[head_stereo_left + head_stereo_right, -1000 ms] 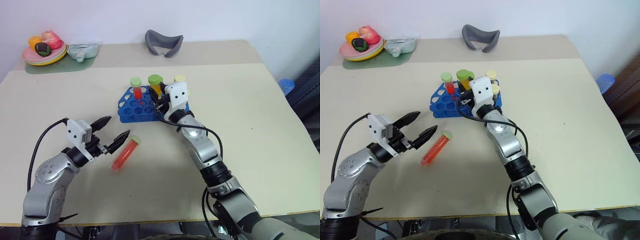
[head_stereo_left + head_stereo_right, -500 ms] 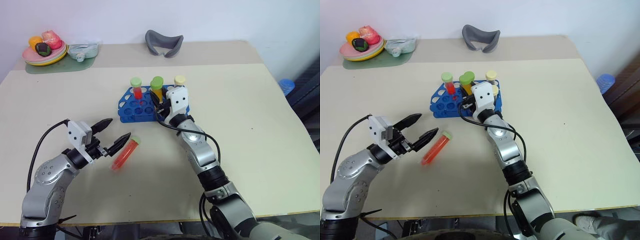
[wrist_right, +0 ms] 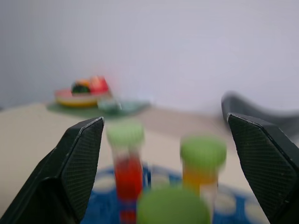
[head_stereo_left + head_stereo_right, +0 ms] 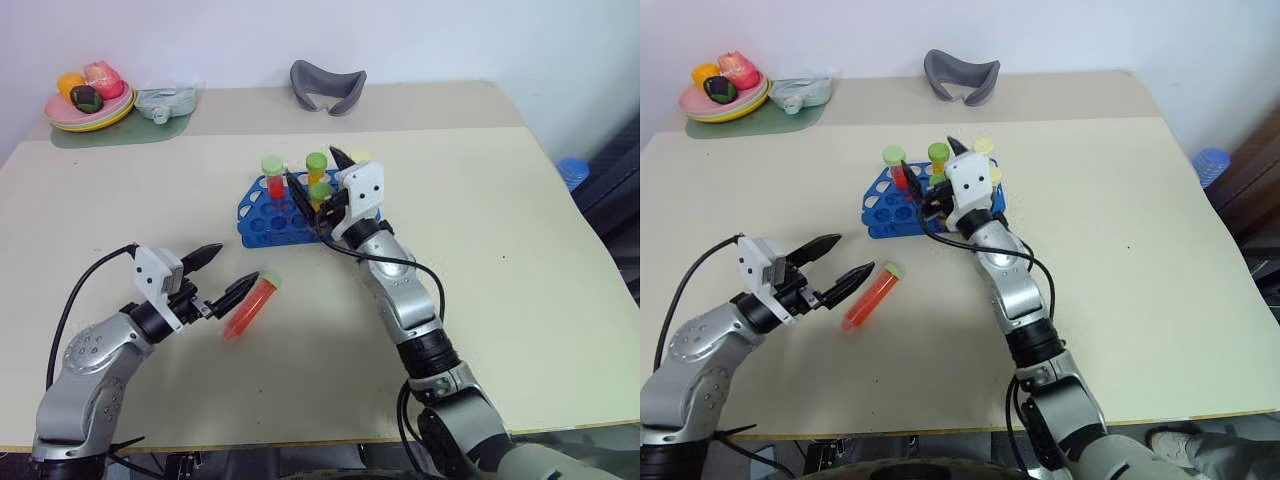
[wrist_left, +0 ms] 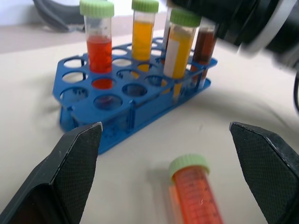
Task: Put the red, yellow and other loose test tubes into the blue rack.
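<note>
Beige table: blue rack tube's white label unreadable; both grippers' fingers wide, empty.

The blue rack looks like glossy moulded plastic; the loose test tube is clear, smooth plastic with a ribbed cap; the tabletop is matt; the left end effector has cross-hatched black pads.
</note>
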{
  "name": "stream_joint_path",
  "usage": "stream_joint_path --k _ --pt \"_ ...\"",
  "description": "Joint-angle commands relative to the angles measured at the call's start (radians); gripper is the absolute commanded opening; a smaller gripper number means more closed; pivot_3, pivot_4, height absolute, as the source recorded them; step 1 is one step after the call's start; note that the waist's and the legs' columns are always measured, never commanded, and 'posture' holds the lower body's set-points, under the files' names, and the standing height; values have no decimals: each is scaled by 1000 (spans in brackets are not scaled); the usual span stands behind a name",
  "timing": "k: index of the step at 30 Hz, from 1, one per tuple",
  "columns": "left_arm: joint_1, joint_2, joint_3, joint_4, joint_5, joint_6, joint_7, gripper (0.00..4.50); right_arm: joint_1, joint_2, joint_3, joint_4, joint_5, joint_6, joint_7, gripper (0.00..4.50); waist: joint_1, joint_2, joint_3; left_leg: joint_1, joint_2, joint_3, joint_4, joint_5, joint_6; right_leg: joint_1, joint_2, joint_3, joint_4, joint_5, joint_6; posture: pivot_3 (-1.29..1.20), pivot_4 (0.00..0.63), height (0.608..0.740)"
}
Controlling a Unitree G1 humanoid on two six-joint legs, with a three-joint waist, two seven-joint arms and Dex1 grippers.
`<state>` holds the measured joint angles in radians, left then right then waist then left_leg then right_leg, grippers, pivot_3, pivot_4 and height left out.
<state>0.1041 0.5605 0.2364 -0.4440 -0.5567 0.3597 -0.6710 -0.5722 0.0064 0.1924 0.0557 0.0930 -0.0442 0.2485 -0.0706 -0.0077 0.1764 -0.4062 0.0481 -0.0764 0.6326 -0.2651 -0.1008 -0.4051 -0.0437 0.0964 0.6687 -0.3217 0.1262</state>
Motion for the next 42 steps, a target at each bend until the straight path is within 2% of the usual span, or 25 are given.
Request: stream_joint_path --k 1,6,11,15,17,19,26,32,38,42 --pt "-24 43 59 -69 -44 84 46 4500 -46 -43 -20 -170 59 64 79 4451 0 0 0 0 0 0 0 0 0 0 0 0 0 0 0 0 150 740" --pt "-88 133 102 -132 -139 286 117 4500 -48 -203 -31 -352 189 257 260 4451 1 0 0 0 0 -1 0 0 0 1 0 0 0 0 0 0 150 740" --pt "-238 241 109 -188 -253 582 254 4500 11 -383 -64 -451 257 359 399 4451 1 0 0 0 0 -2 1 0 0 2 0 -1 0 0 0 0 150 740" --pt "-444 334 38 -202 -360 892 341 4500 79 -494 -92 -480 289 386 484 4451 1 -1 0 0 -1 -2 1 0 0 2 0 -1 0 0 0 0 150 740" --pt "-595 363 -64 -156 -415 1153 335 4500 141 -587 -80 -510 283 376 576 4451 2 -1 0 0 -1 -2 1 0 0 2 0 -1 0 0 0 0 150 740" --pt "-679 390 -143 -134 -449 1250 357 4500 184 -652 -72 -527 281 363 641 4451 1 -1 0 0 -1 -3 1 0 0 3 0 -1 -1 0 0 0 150 740" --pt "-790 444 -382 -53 -630 1255 566 4500 236 -689 -68 -547 288 374 678 4451 1 -1 1 2 -1 -3 2 0 1 3 1 0 0 0 0 0 150 740" --pt "-801 388 -434 7 -766 1255 759 4500 284 -694 -65 -566 275 374 683 4451 11 -2 1 1 -1 -3 4 0 1 4 0 -1 -1 0 0 0 150 740" --pt "-815 334 -492 63 -811 1255 949 4500 291 -681 -54 -564 264 371 674 4451 11 -2 1 0 -1 -4 9 -1 1 5 1 -1 0 0 0 0 150 740" --pt "-822 253 -489 133 -875 1255 1085 4500 295 -673 -48 -563 260 371 668 4451 18 -2 1 0 -1 -4 12 -2 3 7 1 -1 0 0 0 0 150 740"
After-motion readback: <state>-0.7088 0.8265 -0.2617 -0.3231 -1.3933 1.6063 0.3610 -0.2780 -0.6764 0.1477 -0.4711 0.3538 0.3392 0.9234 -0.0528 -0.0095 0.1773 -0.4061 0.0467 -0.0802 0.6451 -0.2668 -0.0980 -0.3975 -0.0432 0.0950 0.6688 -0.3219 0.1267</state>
